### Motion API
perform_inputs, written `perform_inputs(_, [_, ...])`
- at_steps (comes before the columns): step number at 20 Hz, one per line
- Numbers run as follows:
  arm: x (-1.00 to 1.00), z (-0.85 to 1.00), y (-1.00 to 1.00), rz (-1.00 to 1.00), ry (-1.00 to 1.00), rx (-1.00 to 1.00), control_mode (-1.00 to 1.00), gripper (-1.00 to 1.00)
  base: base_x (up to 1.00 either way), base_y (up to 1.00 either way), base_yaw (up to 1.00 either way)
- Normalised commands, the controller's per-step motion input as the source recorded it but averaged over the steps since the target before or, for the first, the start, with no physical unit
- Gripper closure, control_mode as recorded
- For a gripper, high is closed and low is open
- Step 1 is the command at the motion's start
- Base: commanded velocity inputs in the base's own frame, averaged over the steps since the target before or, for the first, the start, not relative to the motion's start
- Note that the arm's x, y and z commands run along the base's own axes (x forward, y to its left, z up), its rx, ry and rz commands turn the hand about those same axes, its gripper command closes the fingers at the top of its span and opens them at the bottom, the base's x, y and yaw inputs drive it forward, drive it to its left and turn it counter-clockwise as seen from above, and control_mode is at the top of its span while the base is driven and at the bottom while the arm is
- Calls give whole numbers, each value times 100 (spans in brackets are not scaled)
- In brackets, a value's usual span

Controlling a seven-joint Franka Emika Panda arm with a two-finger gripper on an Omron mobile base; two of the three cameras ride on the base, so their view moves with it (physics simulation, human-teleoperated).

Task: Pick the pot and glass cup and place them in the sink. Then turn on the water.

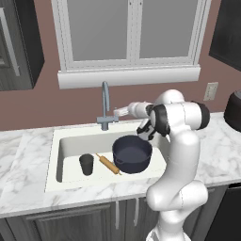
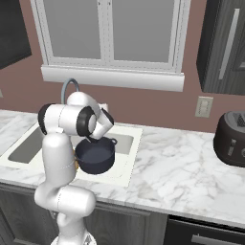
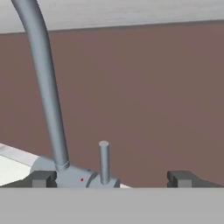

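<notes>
Fingers (image 3: 111,178) wide, straddling faucet lever (image 3: 103,161).

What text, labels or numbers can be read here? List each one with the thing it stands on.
None: no words, brand names or numbers can be read in any view.
The faucet carries only a small red dot at its base, no lettering.
The pot, cup, sink and toaster are plain.
</notes>
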Motion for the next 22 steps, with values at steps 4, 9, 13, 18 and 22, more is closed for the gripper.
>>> perform_inputs(4, [8, -6, 16, -2, 0, 0, -100, -100, 0, 0, 0])
perform_inputs(9, [5, -3, 4, -4, -1, 0, -100, -100, 0, 0, 0])
perform_inputs(13, [0, -4, 0, -8, -3, 0, -100, -100, 0, 0, 0])
perform_inputs(18, [0, -8, 0, -8, -4, 0, -100, -100, 0, 0, 0])
perform_inputs(22, [0, -9, 1, -7, -3, 0, -100, -100, 0, 0, 0])
